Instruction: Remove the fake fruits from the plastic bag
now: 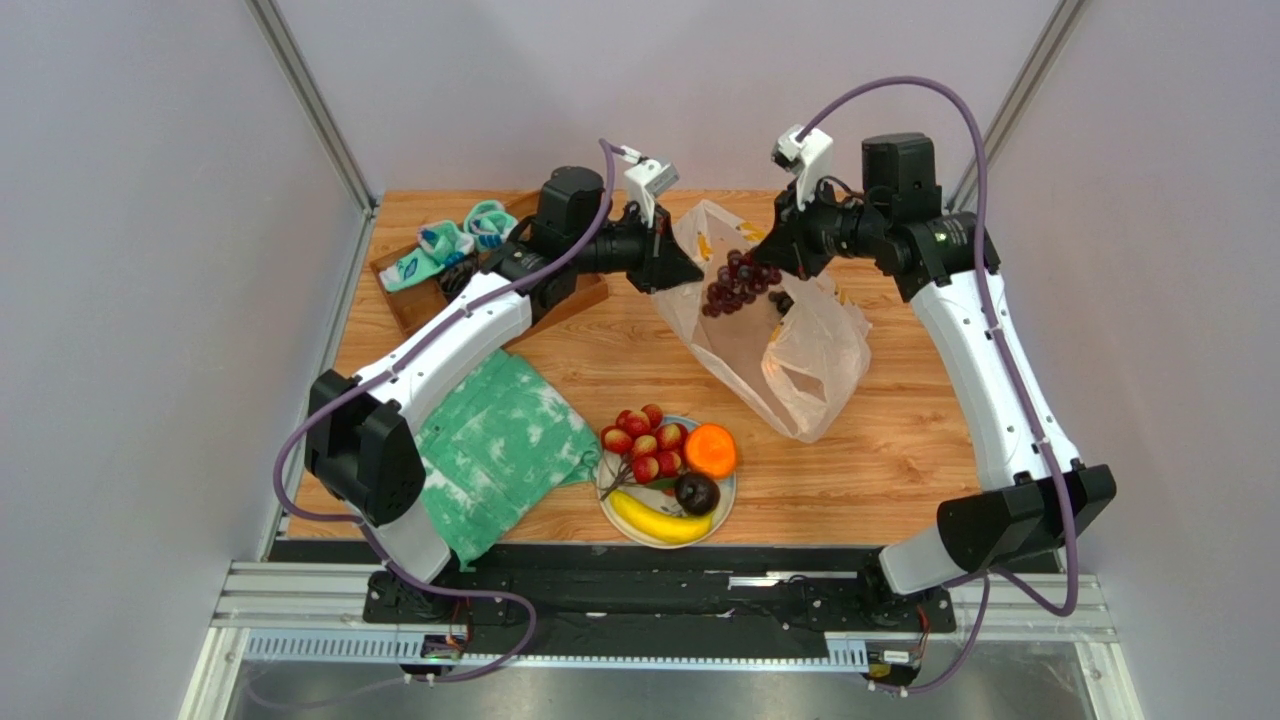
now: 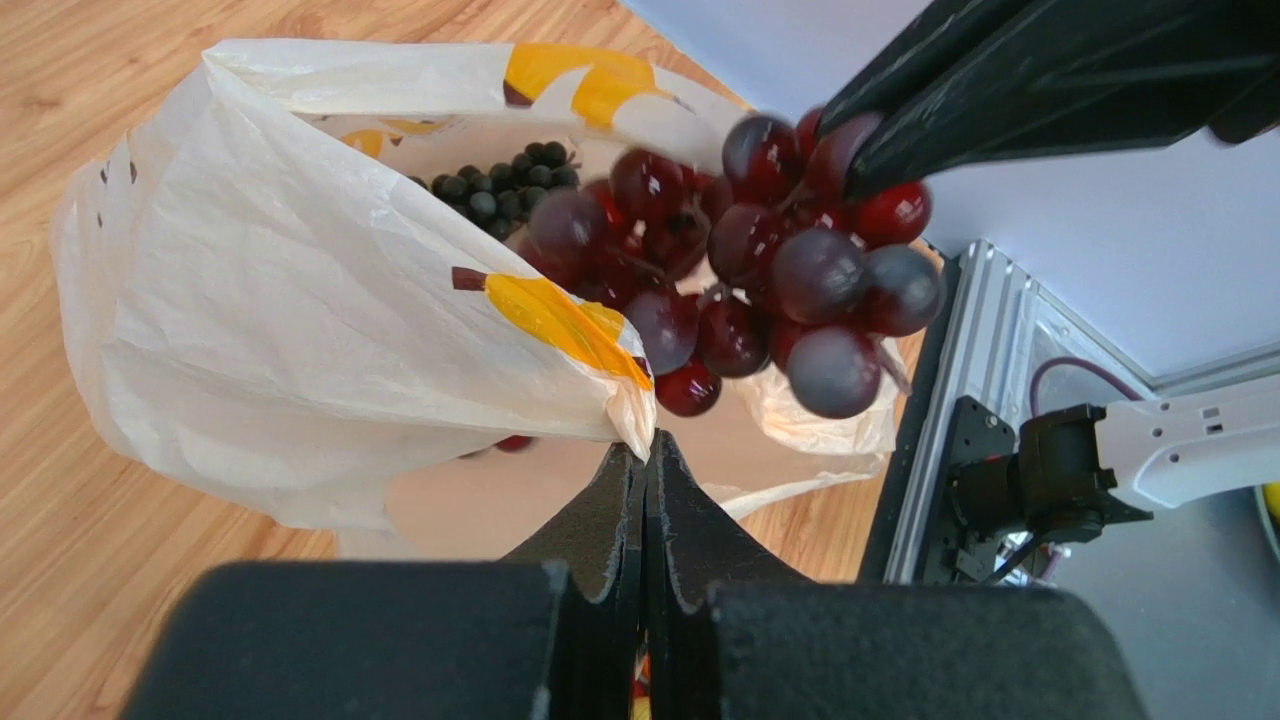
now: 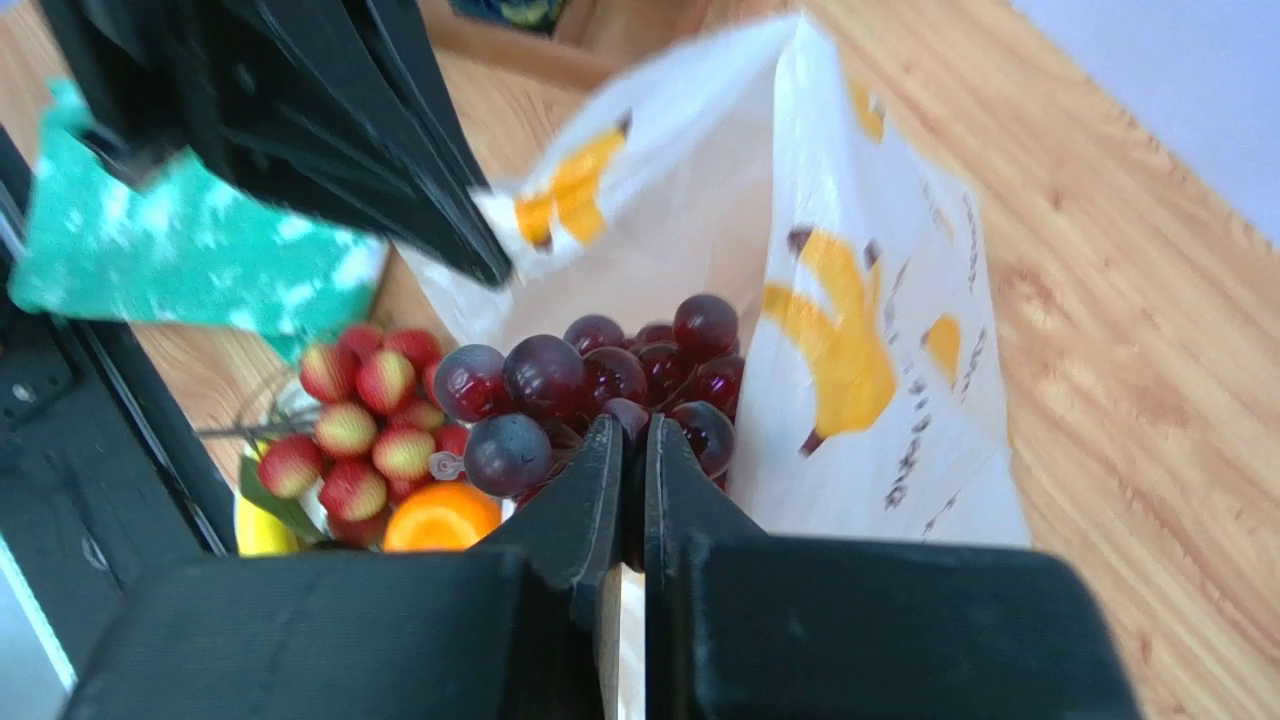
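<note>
OK, top view: left gripper (image 1: 688, 270) is clamped on the left lip of the plastic bag (image 1: 804, 368) and holds the mouth up off the table (image 1: 902, 450). Right gripper (image 1: 771, 267) is closed on the top of the grape bunch (image 1: 733, 285). The bunch hangs at the bag mouth between the two grippers; can't tell if it is fully clear of the bag. Plate (image 1: 726, 515) sits at 6 o'clock from the grapes, well apart. On it are the red ball cluster (image 1: 643, 438) at 11 o'clock, orange (image 1: 711, 450) at 2, dark round fruit (image 1: 696, 492) at 4 and banana (image 1: 658, 519) at 6. Green-white cloth (image 1: 496, 450) lies at 9 o'clock of the plate, just beside it.

Left wrist: fingers (image 2: 616, 510) are pressed together, pinching the bag edge. Grapes hang at 1 o'clock from the tips, with the right gripper's dark fingers entering from 2 o'clock. A small dark berry cluster (image 2: 504, 180) lies inside the bag at 11 o'clock.

Right wrist: fingers (image 3: 594, 480) are shut on the bunch, with grapes right at the tips at 12 o'clock. Bag wall is at 2 o'clock, the left gripper at 10 on the lip, and the plated fruit at 8.
</note>
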